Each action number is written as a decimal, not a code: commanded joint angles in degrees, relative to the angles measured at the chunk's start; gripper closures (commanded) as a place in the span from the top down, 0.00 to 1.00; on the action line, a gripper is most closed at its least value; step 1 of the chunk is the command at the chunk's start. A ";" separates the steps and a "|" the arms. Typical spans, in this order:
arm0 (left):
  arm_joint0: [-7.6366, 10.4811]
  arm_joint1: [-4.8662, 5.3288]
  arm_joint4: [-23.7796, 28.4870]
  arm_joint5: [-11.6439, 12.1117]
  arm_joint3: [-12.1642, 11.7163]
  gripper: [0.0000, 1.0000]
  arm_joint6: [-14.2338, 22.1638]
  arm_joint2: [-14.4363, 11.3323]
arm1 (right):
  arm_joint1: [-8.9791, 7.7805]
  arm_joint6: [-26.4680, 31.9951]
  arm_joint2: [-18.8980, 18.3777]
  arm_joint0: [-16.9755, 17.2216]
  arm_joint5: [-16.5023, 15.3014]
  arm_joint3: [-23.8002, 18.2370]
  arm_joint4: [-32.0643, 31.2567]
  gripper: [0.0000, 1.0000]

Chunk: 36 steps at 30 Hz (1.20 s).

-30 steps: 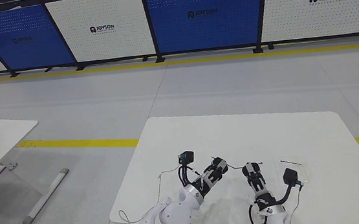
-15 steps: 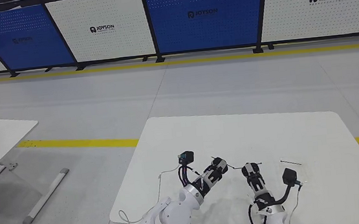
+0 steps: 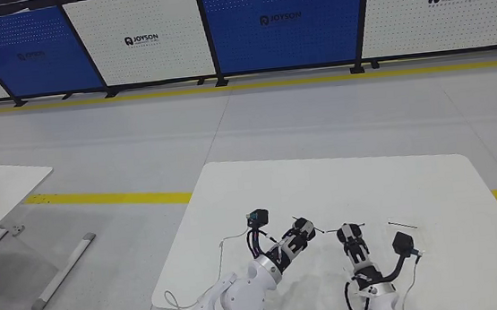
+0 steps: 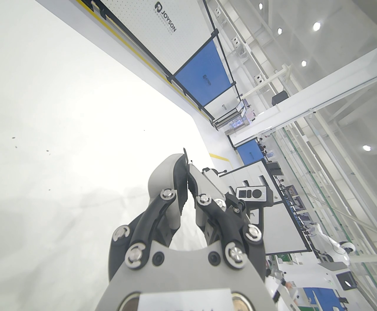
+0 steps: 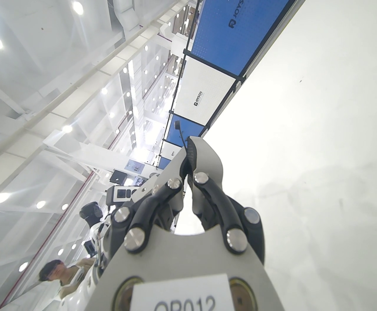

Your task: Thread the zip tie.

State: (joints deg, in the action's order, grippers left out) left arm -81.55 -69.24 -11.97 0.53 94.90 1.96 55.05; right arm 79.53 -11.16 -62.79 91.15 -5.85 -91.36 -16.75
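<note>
The likeliest failure is a miss at the slot. The right gripper [image 5: 188, 148] is clenched on the zip tie [image 5: 177, 125] some way down the strap, so the small black head stands out past its fingertips on a thin, bendy stalk, and a nudge from the incoming tail could push the head aside instead of entering it. The left gripper [image 4: 187, 169], just beside the right gripper, is pinched tight on a thin black end that barely shows above its pads. With so little sticking out, those pads may bump the head before the tail reaches the slot. From above, a faint dark line runs between the two, but these are probably two separate ties, one in each gripper, though it is too fine to be sure. If so, bringing the ends together does not have to bow either strap into a loop. A spare tie [image 3: 404, 225] lies flat on the white table [image 3: 260, 181], on the side of the right gripper away from the left one and apart from it, so it should not interfere. What stands in the way is mainly the grippers' own fingers crowding the head
</note>
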 commanded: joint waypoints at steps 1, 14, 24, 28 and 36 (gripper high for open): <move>-0.03 -0.02 -0.01 -0.14 -0.12 0.00 -0.06 -0.02 | 0.07 -0.70 0.11 -0.04 0.36 -0.02 -0.92 0.00; 0.48 -0.64 2.92 -4.28 0.06 0.00 -1.27 0.03 | 0.28 -3.94 0.70 -0.11 -0.64 0.76 -5.29 0.00; 0.48 -0.64 2.92 -4.28 0.06 0.00 -1.27 0.03 | 0.40 -0.31 0.03 -0.89 -0.06 1.14 -2.05 0.00; 0.48 -0.64 2.92 -4.28 0.06 0.00 -1.27 0.03 | 0.57 0.08 0.05 -1.52 0.10 1.69 -1.61 0.00; 0.48 -0.64 2.92 -4.28 0.06 0.00 -1.27 0.03 | 0.71 0.23 0.18 -1.68 -0.54 1.91 -1.39 0.00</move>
State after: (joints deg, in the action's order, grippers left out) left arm -81.08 -69.88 -9.05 -3.75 94.96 0.69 55.08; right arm 80.24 -10.92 -62.60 89.47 -6.41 -89.45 -18.13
